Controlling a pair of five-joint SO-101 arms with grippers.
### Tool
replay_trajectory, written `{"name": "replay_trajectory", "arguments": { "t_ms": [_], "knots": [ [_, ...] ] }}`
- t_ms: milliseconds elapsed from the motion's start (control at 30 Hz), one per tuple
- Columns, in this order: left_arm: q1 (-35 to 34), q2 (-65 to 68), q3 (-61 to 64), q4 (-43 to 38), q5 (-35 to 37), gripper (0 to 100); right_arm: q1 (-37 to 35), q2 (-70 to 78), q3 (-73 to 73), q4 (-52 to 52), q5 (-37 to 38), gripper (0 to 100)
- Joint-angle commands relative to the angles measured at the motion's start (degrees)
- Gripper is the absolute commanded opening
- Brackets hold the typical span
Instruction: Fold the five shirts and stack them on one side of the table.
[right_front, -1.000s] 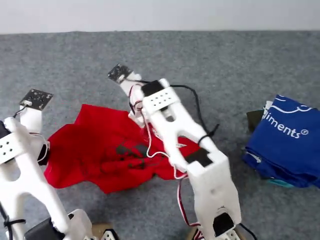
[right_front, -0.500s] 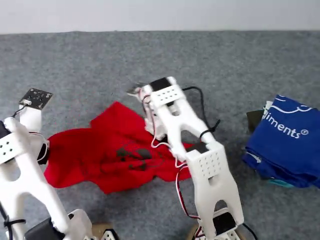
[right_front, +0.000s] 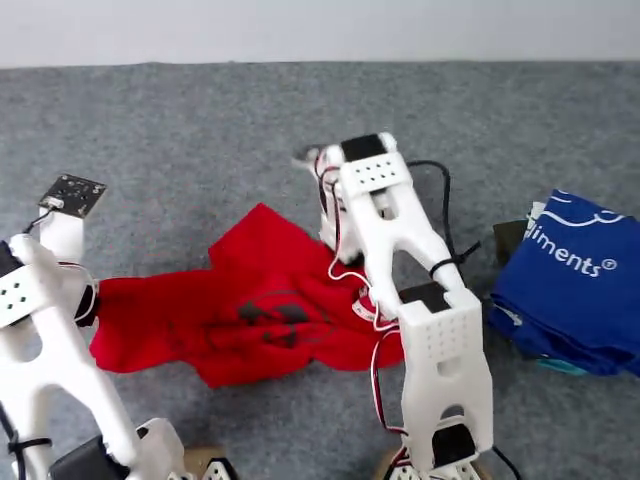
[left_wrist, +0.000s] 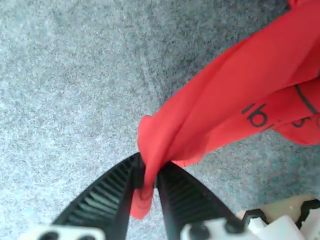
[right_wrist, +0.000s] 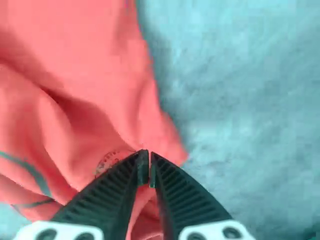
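A red shirt (right_front: 250, 310) with dark print lies stretched across the grey table between the two arms. At its left end my left gripper (left_wrist: 146, 172) is shut on a bunched fold of the red shirt (left_wrist: 240, 105), and the cloth rises from the jaws across the carpet. Toward its right side my right gripper (right_wrist: 145, 160) is shut on an edge of the red shirt (right_wrist: 75, 90). In the high view the right arm (right_front: 385, 215) stands over that edge and hides the fingers. A stack of folded blue shirts (right_front: 575, 285) lies at the table's right side.
A dark object (right_front: 510, 240) sticks out behind the blue stack and a teal edge (right_front: 560, 365) shows under it. The grey carpeted table (right_front: 200, 130) runs back to a white wall. The arm bases stand at the near edge.
The right arm has swung to the right with the shirt's edge in its gripper, drawing the red shirt out sideways. The left arm has kept still, holding its end.
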Motion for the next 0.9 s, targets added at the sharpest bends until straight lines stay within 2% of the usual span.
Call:
{"name": "replay_trajectory", "arguments": {
  "t_ms": [0, 167, 400, 567, 700, 867],
  "knots": [
    [0.26, -1.85, -0.22, -1.14, -0.53, 2, -2.95, -3.65, -8.26, -6.20, -0.26, 4.5],
    [0.00, -1.85, -0.22, -1.14, -0.53, 2, -8.48, 2.15, -10.46, -16.75, -0.18, 4.9],
    [-0.09, -1.93, -0.22, -1.14, -0.53, 2, -14.64, 15.08, -15.21, -24.66, 0.00, 4.9],
    [-0.09, -2.20, -0.22, -1.14, -0.53, 2, -15.25, 25.54, -25.93, -27.30, 6.07, 4.9],
    [-0.09, -1.93, -0.22, -1.14, -0.53, 2, -14.64, 33.01, -37.89, -29.41, 6.42, 4.9],
    [-0.09, -1.93, -0.22, -1.14, -0.53, 2, -14.11, 36.97, -52.57, -22.11, 6.42, 5.0]
  ]
}}
